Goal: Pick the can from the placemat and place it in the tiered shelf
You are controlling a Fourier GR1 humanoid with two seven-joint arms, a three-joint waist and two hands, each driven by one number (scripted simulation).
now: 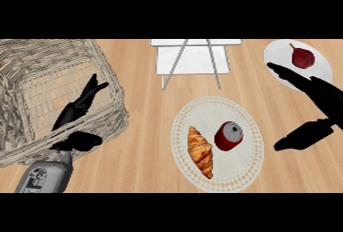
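The red can point(229, 136) lies on the round placemat point(231, 179) beside a croissant point(200, 151), not yet grasped. The right hand point(321, 102) is spread wide just to its right, so the approach is under way; next it must close round the can. Farther off stands the white tiered shelf point(194, 58); the left hand point(79, 108) rests open over a wicker basket point(40, 59).

Kitchen counter setting: a light wooden countertop point(140, 158) bearing a round placemat point(248, 113) with croissant point(200, 152) and can point(228, 136), a plated pear point(303, 57), and a wicker basket point(40, 90).
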